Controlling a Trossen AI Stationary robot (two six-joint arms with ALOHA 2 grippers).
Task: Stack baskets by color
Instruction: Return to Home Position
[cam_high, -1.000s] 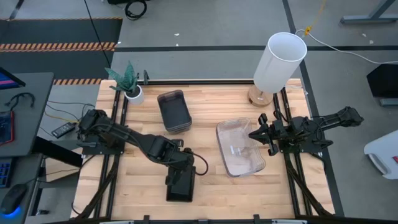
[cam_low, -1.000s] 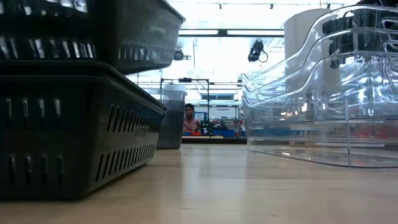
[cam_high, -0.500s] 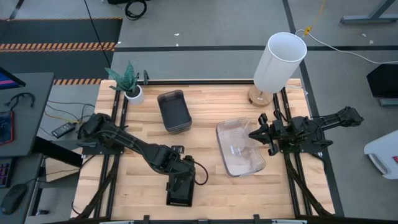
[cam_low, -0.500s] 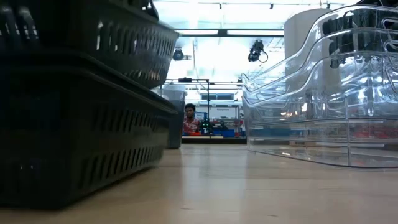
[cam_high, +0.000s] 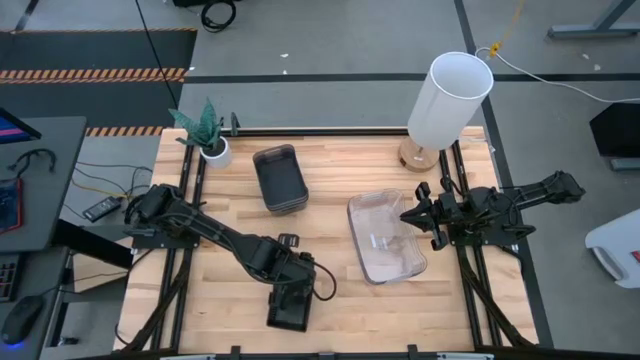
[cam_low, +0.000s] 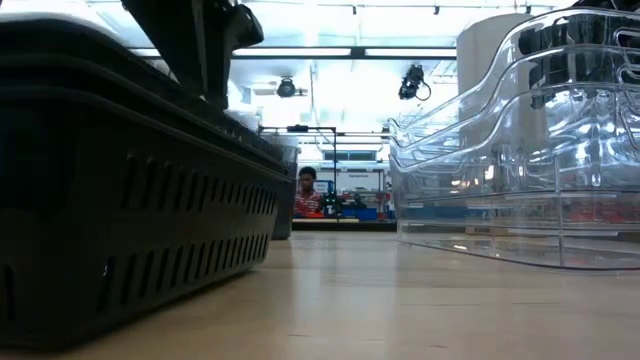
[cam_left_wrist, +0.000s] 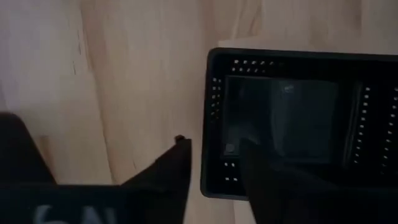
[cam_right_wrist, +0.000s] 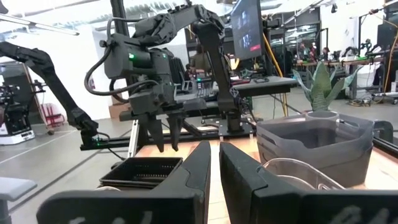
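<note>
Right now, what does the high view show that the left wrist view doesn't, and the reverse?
High view only: grey basket stack, clear basket stack, plant, white cylinder, and the right claw waiting by the clear stack.
Left wrist only: the black basket stack with its mesh holes, and the left claw with open fingers, one over bare wood, one over the basket's inside.
Both: that stack, that claw, the wooden table.

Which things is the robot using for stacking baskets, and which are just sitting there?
For the job: black baskets, grey baskets, clear baskets; left end effector over the black ones, right end effector idle beside the clear ones.
Just sitting there: white cylinder, potted plant.
</note>
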